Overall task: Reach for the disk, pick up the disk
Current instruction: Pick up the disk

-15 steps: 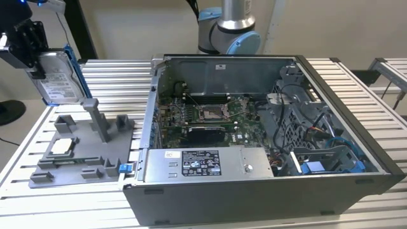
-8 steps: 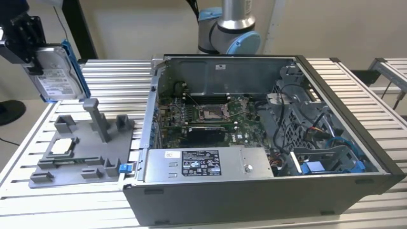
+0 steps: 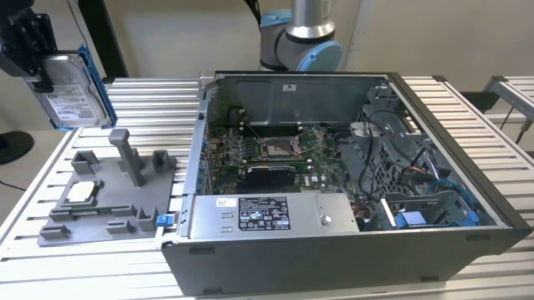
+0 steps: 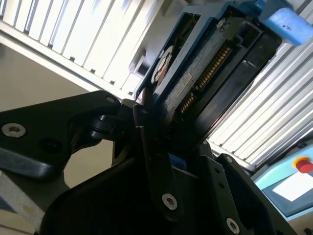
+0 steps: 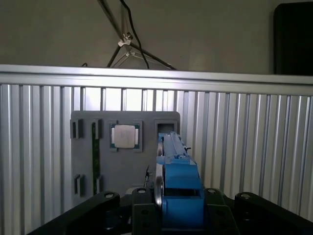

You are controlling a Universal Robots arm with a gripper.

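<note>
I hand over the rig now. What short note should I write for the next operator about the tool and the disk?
Tool: shut on the disk, which it holds on edge.
Disk: in the air above the grey fixture plate, at the exterior view's left, away from the open computer case.
Done: reach and pick-up; the disk rests on no surface.
Left: nothing of this task.

Flat silver-grey metal disk with white paper label and blue plastic rails, matt grey plastic fixture tray, ribbed satin aluminium table, dark grey sheet-metal computer case
</note>
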